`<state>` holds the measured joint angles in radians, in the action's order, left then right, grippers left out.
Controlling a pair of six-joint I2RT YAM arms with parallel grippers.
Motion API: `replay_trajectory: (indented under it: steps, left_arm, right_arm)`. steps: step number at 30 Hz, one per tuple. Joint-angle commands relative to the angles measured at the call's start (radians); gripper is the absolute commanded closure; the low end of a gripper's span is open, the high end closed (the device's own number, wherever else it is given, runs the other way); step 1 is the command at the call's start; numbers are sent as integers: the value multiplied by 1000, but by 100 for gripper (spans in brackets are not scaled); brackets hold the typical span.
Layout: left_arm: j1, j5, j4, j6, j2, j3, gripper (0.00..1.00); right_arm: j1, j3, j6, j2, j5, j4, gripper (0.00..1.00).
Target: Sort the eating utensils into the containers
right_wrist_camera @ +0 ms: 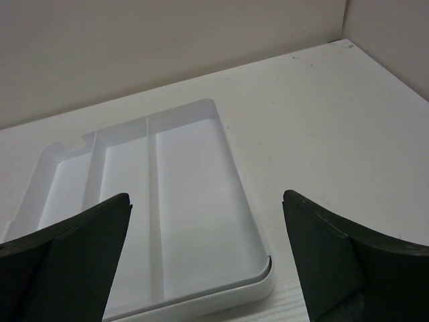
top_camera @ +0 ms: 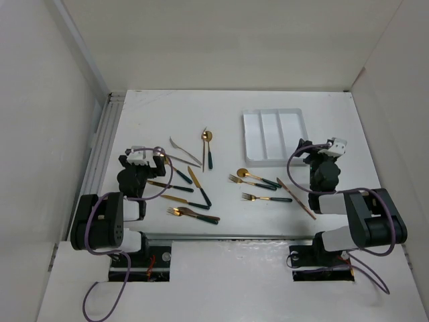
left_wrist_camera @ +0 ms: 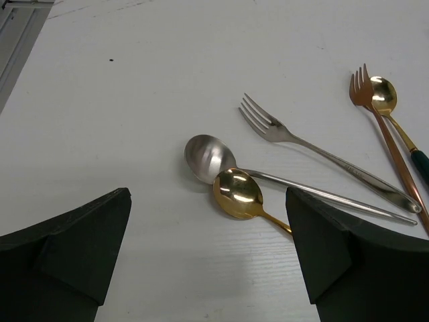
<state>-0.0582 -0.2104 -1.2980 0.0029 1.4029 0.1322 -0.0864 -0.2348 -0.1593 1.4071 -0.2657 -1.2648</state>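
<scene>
The eating utensils lie loose on the white table: a silver fork [top_camera: 184, 149], a gold spoon with a green handle [top_camera: 208, 144], a knife [top_camera: 199, 186], a fork [top_camera: 267, 197] and several more. The containers are three empty compartments of one white tray [top_camera: 248, 137] at the back right. My left gripper [top_camera: 151, 155] is open just short of a gold spoon [left_wrist_camera: 236, 193], a silver spoon [left_wrist_camera: 209, 157] and a silver fork [left_wrist_camera: 268, 124]; between its tips [left_wrist_camera: 208, 201] the gold spoon's bowl shows on the table beyond. My right gripper [top_camera: 310, 149] is open [right_wrist_camera: 204, 201] above the tray's near right corner [right_wrist_camera: 261, 275].
A copper fork [left_wrist_camera: 362, 90] and a gold spoon head [left_wrist_camera: 383, 95] lie farther right of the left gripper. A metal rail [top_camera: 100, 154] runs along the table's left edge. White walls enclose the table at the back and on both sides.
</scene>
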Motion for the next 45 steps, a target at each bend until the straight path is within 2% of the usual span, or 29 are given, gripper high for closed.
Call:
replay_trajectory:
  steps: [1, 3, 4, 6, 7, 8, 10, 11, 13, 14, 16, 17, 18, 19, 20, 21, 22, 23, 26, 28, 31, 34, 37, 38, 39, 42, 45]
  left_arm:
    - [4, 5, -221, 5, -24, 23, 0]
    - [4, 5, -234, 5, -24, 23, 0]
    - [4, 5, -234, 5, -15, 23, 0]
    - [4, 5, -247, 5, -15, 23, 0]
    - [4, 5, -247, 5, -15, 23, 0]
    - [4, 5, -268, 5, -15, 23, 0]
    - [-14, -108, -322, 29, -27, -16, 0]
    - [-14, -109, -310, 29, -62, -28, 0]
    - [-34, -124, -378, 8, -91, -71, 0]
    - [-34, -115, -351, -6, -126, -80, 0]
    - [-45, -104, -193, -15, -310, -21, 0]
    - [-45, -142, 126, 146, -381, 42, 0]
    - [-45, -199, 284, 266, -459, 117, 0]
    - [-17, -275, 424, 375, -473, 264, 0]
    - [-8, -276, 626, 452, -473, 329, 0]
    - [-8, -246, 690, 483, -473, 389, 0]
    - [-8, -157, 739, 473, -461, 441, 0]
    - [-8, -114, 775, 473, -449, 525, 0]
    - [-8, -19, 880, 473, -394, 654, 0]
    - [1, -7, 933, 461, -383, 701, 0]
    - [1, 8, 919, 425, -383, 713, 0]
    - [1, -59, 893, 459, -424, 667, 0]
    - [1, -93, 861, 468, -449, 621, 0]
    - [1, -93, 852, 450, -449, 621, 0]
    - [1, -93, 852, 450, -458, 621, 0]
    - [1, -103, 842, 427, -458, 621, 0]
    - [1, -92, 851, 427, -458, 621, 0]
  right_arm:
    - [-7, -29, 7, -23, -7, -54, 0]
    - [-16, -104, 7, -107, -20, 101, 0]
    - [-16, -163, 7, -219, -29, 410, 0]
    - [-16, -373, -9, -276, -61, 688, 0]
    - [-16, -493, 28, -304, -61, 913, 0]
    - [-16, -494, 50, -313, -50, 1014, 0]
    - [-25, -638, 93, -332, -27, 1198, 0]
    - [-26, -679, 121, -341, -9, 1380, 0]
    - [-26, -798, 121, -341, 43, 1558, 0]
    - [-26, -831, 121, -317, 57, 1722, 0]
    - [-26, -901, 121, -286, 82, 1864, 0]
    - [-26, -919, 121, -268, 82, 1930, 0]
    - [-26, -934, 100, -222, 82, 2041, 0]
    - [-26, -945, 99, -199, 68, 2090, 9]
    - [-26, -965, 87, -179, 68, 2102, 17]
    - [-26, -965, 87, -159, 97, 2116, 24]
    - [-26, -975, 77, -148, 127, 2116, 34]
    - [-35, -985, 76, -134, 143, 2125, 39]
    - [-45, -1008, 76, -47, 152, 2168, 48]
    - [-58, -1061, 76, 27, 139, 2228, 48]
    - [-81, -1135, 49, 93, 167, 2288, 47]
    - [-127, -1155, 21, 145, 195, 2308, 43]
    - [-136, -1172, 10, 210, 154, 2319, 40]
    - [-136, -1172, 26, 234, 154, 2334, 46]
    - [-150, -1184, 80, 268, 154, 2334, 56]
    - [-260, -1132, 188, 218, 189, 2243, 57]
    - [-429, -1045, 257, 156, 203, 2176, 48]
